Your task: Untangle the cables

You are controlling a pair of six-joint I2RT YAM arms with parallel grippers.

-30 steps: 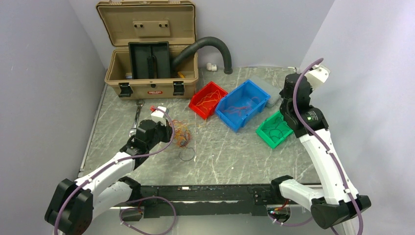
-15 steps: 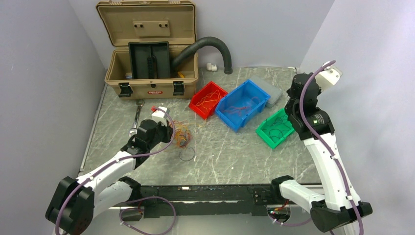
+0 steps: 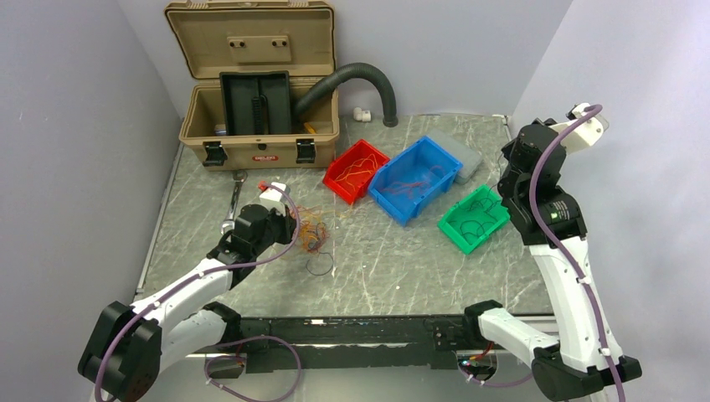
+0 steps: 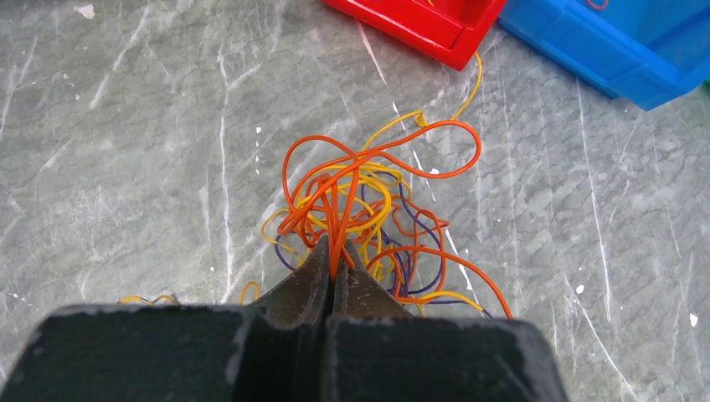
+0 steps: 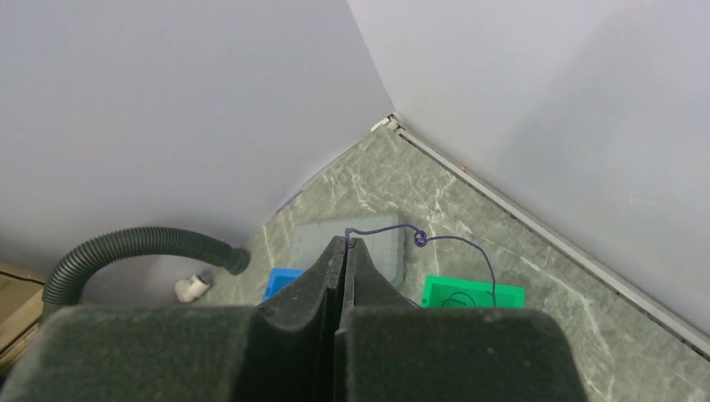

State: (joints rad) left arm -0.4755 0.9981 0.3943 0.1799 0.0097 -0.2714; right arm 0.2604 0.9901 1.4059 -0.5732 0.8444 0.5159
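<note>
While pinched tight on a few orange strands, left gripper [image 4: 335, 261] low over the table [image 3: 402, 268]. Just ahead of its tips: cables [image 4: 368, 205], a loose knot of orange, yellow and purple strands lying on the stone, unsorted. Beside the knot, on the side nearer the arm bases: one dark loop [image 3: 319, 265], lying alone.

Further back, in a row: red bin [image 3: 343, 189] with orange and yellow strands, blue bin [image 3: 400, 203] with reddish ones, green bin [image 3: 453, 232] with dark ones.

Over and beyond the green bin: right gripper [image 5: 345, 243], raised high, fingers closed together on a thin purple strand [image 5: 469, 243] hanging down toward that bin.

At the far edge: open tan case [image 3: 251, 50], ribbed black hose [image 3: 368, 74].

Progress judged part done: three bins stocked by colour, one strand apparently mid-delivery, main knot and lone loop left to separate and sort.
</note>
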